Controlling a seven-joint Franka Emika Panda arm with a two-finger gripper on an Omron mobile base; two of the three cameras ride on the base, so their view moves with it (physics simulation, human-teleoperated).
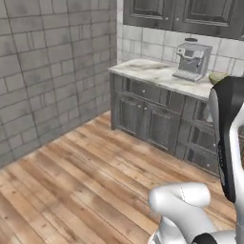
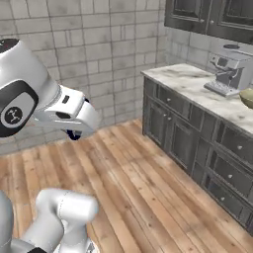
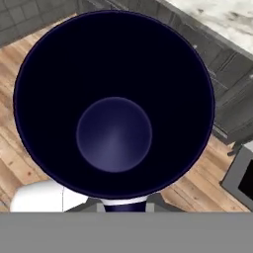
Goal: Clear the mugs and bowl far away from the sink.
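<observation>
Dark-navy-inside mug directly before hand camera, above plank wood floor. Marble-topped dark cabinet counter along tiled back wall; silver coffee machine on counter, tan round bowl just right of machine.

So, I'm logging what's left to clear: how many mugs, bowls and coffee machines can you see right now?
Mugs: 1, the mug seen from above in the hand view, navy inside.
Bowls: 1, the bowl on the counter.
Coffee machines: 1, the coffee machine.
Total: 3
</observation>
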